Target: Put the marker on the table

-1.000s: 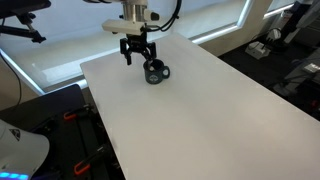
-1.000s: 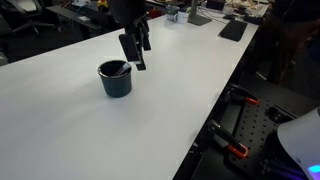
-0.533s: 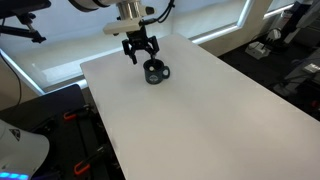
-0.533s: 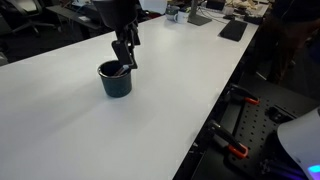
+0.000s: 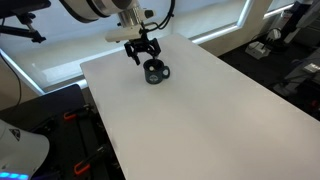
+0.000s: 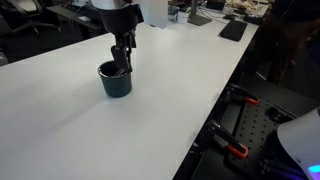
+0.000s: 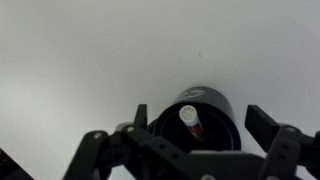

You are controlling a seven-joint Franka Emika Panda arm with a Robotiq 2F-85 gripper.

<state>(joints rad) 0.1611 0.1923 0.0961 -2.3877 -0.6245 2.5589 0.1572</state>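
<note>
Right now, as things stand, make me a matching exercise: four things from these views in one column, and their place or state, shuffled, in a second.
Things:
1. marker
2. mug
3. gripper
4. table

Places or states:
A. white, bearing the mug
B. open, over the mug
C. inside the mug, lighter end up
D. dark and round, standing on the tabletop

Pairs: 1-C, 2-D, 3-B, 4-A.
</note>
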